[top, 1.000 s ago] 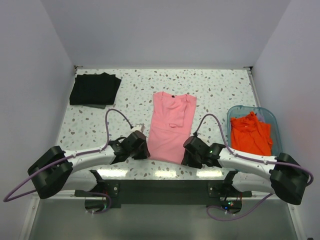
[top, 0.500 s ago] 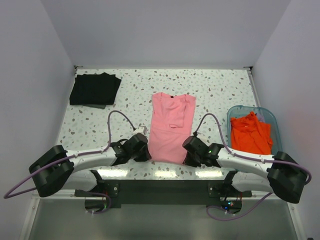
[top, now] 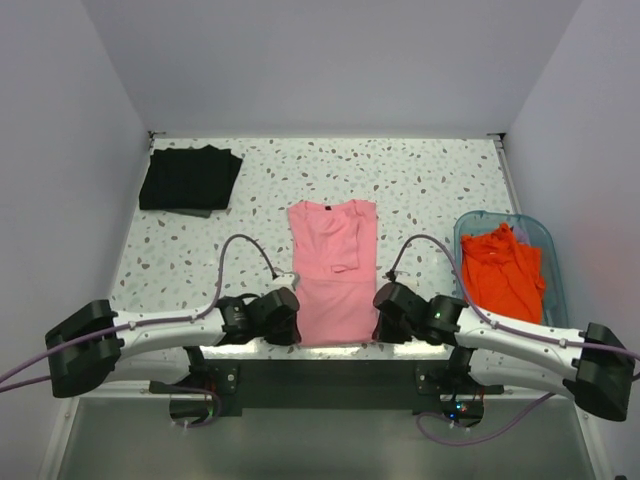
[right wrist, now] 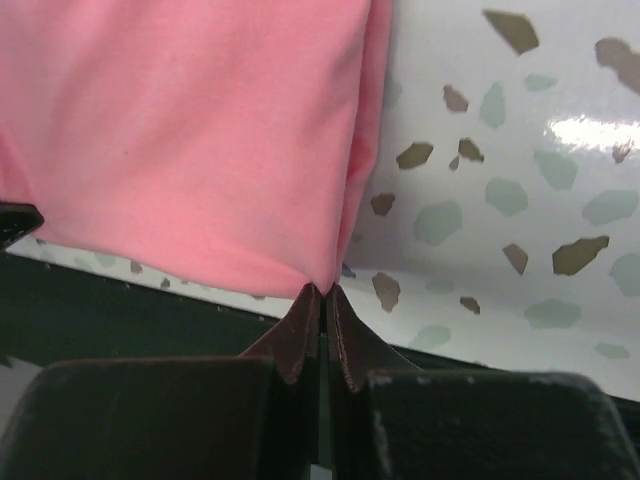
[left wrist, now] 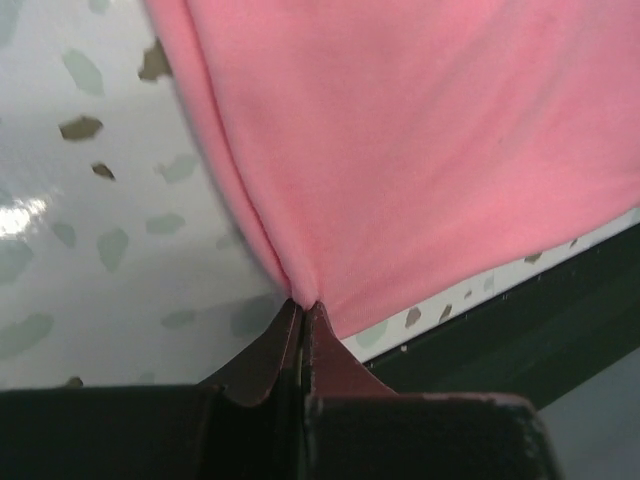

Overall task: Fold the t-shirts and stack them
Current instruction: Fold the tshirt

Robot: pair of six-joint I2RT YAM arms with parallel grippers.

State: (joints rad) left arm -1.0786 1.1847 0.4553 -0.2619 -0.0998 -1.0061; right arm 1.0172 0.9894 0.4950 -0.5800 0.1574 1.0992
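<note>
At the near edge of the table (top: 430,180), the left gripper (left wrist: 303,303) is pressed together on the near-left hem corner of the pink t-shirt (top: 330,270); the right gripper (right wrist: 323,290) is pinched the same way on the near-right corner; each bite takes only the very tip of the cloth, so a quick lift could pull a corner free. Whether both layers are caught cannot be told from the wrist views; if only the top one is held, the shirt would peel open rather than fold.

The shirt lies flat mid-table, hem towards the arms and collar away, with a sleeve tucked over the chest; uneven travel of the two arms would skew the fold, and a high swing could shake that sleeve loose.

Farther right, orange-red t-shirts (top: 500,268) sit heaped in the teal tub (top: 545,240); the folded black t-shirt (top: 190,178) lies at the far left corner, well apart; a careless carry there might drag it askew.
</note>
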